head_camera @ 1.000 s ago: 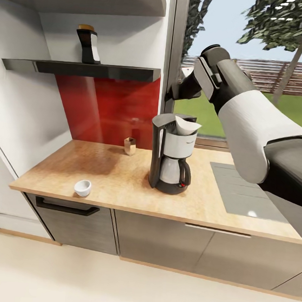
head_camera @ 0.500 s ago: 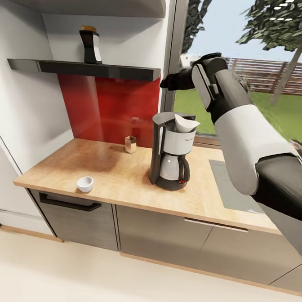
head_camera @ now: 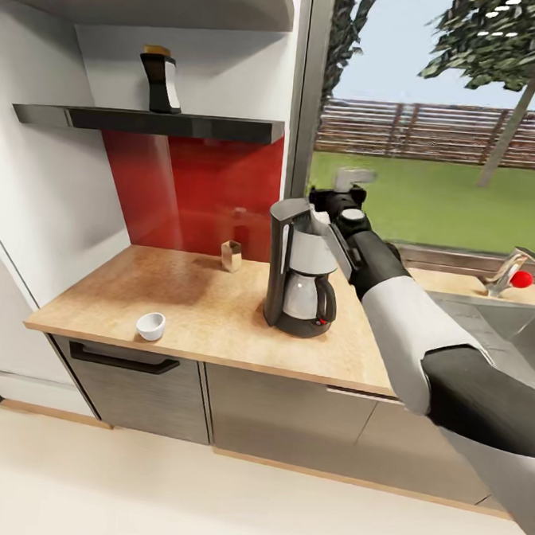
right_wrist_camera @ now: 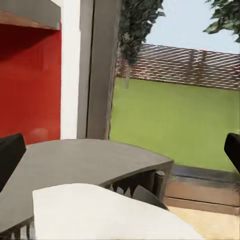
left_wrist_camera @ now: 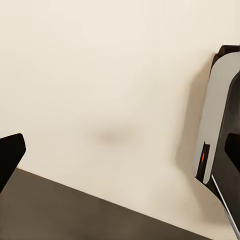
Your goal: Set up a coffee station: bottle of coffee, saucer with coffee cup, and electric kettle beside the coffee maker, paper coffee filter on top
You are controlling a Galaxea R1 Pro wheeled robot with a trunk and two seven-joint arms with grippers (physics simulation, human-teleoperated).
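Head view: right tool [head_camera: 329, 202] spread wide, empty, over white paper filter [right_wrist_camera: 100, 212] atop black-and-silver coffee maker [head_camera: 301, 270], mid-frame.

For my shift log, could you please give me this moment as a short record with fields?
coffee maker: upright on the countertop, near the window
paper filter: white, at the coffee maker's top, just under the right claw
right claw: at the coffee maker's top, fingers spread
left claw: fingertips apart, over pale floor
bottle of coffee: on the shelf
coffee cup: near the countertop's front edge, no saucer under it
small container: by the red backsplash
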